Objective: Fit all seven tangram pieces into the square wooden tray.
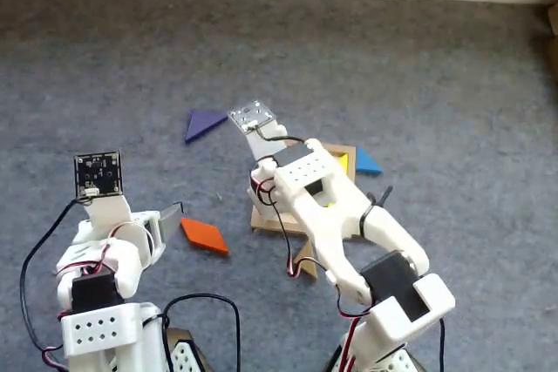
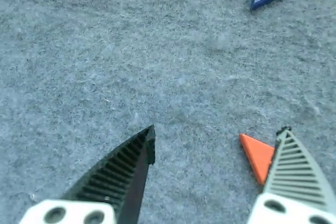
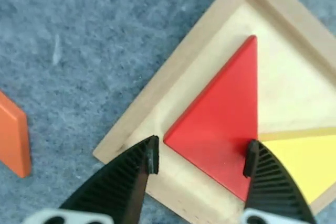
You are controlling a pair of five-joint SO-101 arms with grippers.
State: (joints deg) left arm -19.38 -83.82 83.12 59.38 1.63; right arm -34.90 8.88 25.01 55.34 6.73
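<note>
Over the tray (image 3: 173,69), our right claw (image 3: 201,155) gapes astride the red triangle (image 3: 222,125) — light, stiff, slick, we judge, best pinched across its edges — left claw (image 2: 217,129) likewise spread, empty.

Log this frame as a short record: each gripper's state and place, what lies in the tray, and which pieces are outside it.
left gripper: open, over the carpet, orange piece beside one finger
right gripper: open, above the tray, a finger on each side of the red triangle
in tray: red triangle, with a yellow piece against it
outside tray: orange piece, dark blue triangle, light blue piece beside the tray
</note>
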